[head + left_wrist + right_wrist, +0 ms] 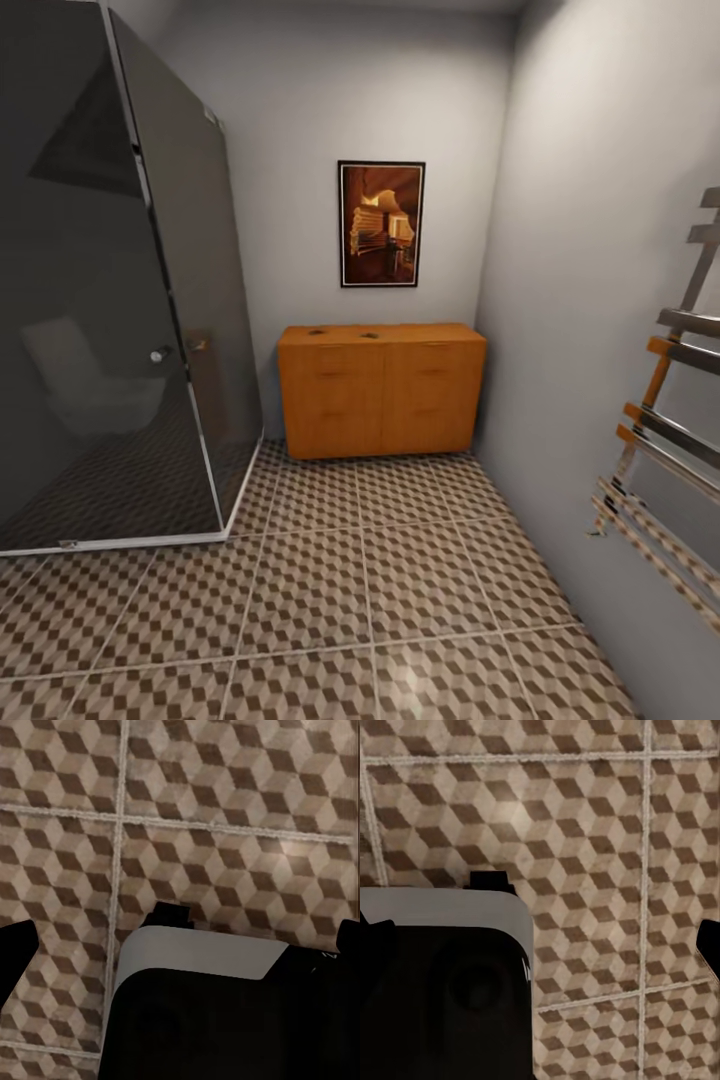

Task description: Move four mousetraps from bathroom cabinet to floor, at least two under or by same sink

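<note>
Nearest the robot, both wrist cameras looked straight down at the bathroom floor (225, 810), its brown-and-beige cube tiles crossed by pale grout lines. In the left wrist view the dark fingertips of the left gripper (184, 949) stood at opposite edges of the picture, well apart, with nothing between them but part of the robot's own dark body and bare tile. The right gripper (544, 945) was the same: fingers spread wide, holding nothing.

From the head camera, the tiled floor ran forward between a dark glass shower enclosure (110, 300) on the left and a grey wall carrying a metal towel rail (665, 440) on the right. At the far end, against the back wall, stood the cabinet (381, 390), orange-brown with its drawer fronts shut. Two small dark things lay on its flat top; they were too small to tell whether they were mousetraps. Above it hung a framed picture (381, 223).

Judging by this, the task was barely begun: the robot was well short of the cabinet, no trap lay on the visible floor, and all four placements remained.
</note>
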### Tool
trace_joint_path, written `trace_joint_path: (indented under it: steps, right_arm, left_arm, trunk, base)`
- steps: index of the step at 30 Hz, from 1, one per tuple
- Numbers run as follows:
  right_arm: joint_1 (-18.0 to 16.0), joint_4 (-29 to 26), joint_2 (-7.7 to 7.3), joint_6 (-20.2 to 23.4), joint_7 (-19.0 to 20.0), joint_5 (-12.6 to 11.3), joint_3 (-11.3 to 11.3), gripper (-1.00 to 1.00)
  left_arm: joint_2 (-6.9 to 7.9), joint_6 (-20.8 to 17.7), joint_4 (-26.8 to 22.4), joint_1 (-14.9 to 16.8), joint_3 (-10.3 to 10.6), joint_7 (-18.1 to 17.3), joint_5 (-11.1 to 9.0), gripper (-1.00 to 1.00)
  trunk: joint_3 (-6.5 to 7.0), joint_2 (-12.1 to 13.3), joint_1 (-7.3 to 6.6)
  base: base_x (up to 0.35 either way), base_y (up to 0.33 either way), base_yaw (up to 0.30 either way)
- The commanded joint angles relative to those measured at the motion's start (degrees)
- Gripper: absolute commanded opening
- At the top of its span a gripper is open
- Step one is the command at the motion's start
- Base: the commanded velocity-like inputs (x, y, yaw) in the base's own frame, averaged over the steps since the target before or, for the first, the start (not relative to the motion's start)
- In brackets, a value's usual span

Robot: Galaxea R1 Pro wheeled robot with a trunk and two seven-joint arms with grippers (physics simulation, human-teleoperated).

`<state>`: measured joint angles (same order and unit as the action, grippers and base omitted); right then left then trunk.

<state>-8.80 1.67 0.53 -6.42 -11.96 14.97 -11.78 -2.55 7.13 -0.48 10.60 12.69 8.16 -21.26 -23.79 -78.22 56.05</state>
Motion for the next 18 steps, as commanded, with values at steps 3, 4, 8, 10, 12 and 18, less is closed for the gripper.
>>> trace_joint_path:
  steps: [3,4,8,10,12,18]
  right_arm:
    - [-0.1,0.2,0.0,-0.3,-0.3,0.6,-0.4,1.0]
    - [-0.1,0.1,0.0,-0.3,-0.3,0.7,-0.4,1.0]
    - [-0.1,0.1,0.0,-0.3,-0.3,0.6,-0.4,1.0]
    - [-0.1,0.2,0.0,-0.3,-0.3,0.6,-0.4,1.0]
    - [-0.1,0.1,0.0,-0.3,-0.3,0.5,-0.4,1.0]
    - [-0.1,0.2,0.02,-0.2,-0.3,0.4,-0.5,1.0]
  left_arm:
    - [-0.01,0.2,0.0,0.0,0.5,0.2,-0.4,1.0]
    - [-0.01,0.2,0.0,0.0,0.5,0.2,-0.4,1.0]
    - [0.0,0.2,0.0,0.0,0.5,0.2,-0.4,1.0]
    - [0.0,0.2,0.0,0.0,0.5,0.2,-0.4,1.0]
    - [0.0,0.2,0.0,0.0,0.5,0.2,-0.4,1.0]
    - [0.01,0.1,0.0,0.0,0.5,0.2,-0.4,1.0]
  trunk:
    - [-0.06,0.0,0.03]
    - [-0.06,0.0,0.03]
    - [-0.06,0.0,0.03]
    - [-0.06,0.0,0.03]
    - [-0.06,0.0,0.03]
    - [-0.06,0.0,0.03]
  base:
    - [0.325,0.0,0.0]
    - [0.325,0.0,0.0]
    - [0.325,0.0,0.0]
    - [0.325,0.0,0.0]
    - [0.325,0.0,0.0]
    - [0.325,0.0,0.0]
